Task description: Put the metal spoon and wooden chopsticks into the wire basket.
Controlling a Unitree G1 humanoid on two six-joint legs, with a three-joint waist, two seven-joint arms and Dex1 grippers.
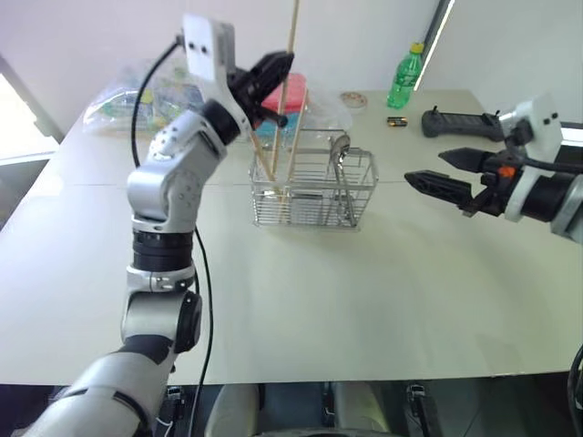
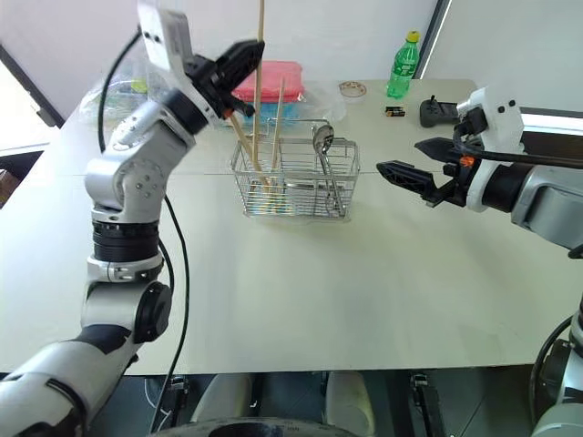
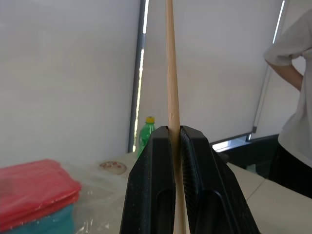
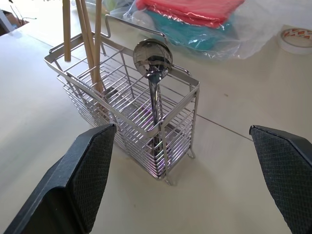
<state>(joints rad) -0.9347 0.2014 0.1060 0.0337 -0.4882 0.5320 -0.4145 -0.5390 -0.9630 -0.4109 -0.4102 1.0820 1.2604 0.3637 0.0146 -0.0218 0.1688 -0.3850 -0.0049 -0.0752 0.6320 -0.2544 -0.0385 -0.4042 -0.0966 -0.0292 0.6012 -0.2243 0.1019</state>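
Left gripper (image 1: 273, 71) is raised above the far-left side of the wire basket (image 1: 314, 189), fingers clamped on one upright wooden chopstick (image 1: 290, 68) whose lower end reaches down into the basket. More wooden chopsticks (image 4: 87, 44) lean in the basket's left part, and the metal spoon (image 4: 153, 73) stands bowl-up in its right part. Right gripper (image 1: 437, 171) hovers right of the basket, well apart from it, fingers spread wide and holding nothing.
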